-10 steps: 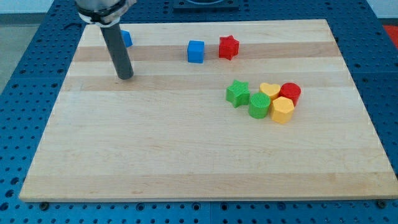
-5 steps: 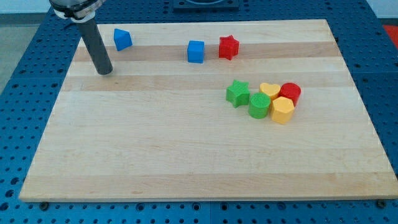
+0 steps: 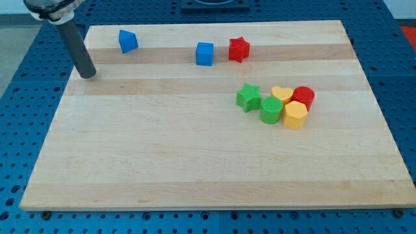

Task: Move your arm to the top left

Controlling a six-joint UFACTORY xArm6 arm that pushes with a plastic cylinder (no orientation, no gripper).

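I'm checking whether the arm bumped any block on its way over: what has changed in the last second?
Only my tip moved: it slid toward the view's left, from just below the blue block to the board's left edge, well left of every block. It touched nothing. The blue cube, red star and the cluster around the green star stayed put.

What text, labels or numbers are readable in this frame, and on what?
None. No words, numbers or signs show on the wooden board, on any of the coloured blocks, on the rod ending in my tip, or on the blue perforated table.
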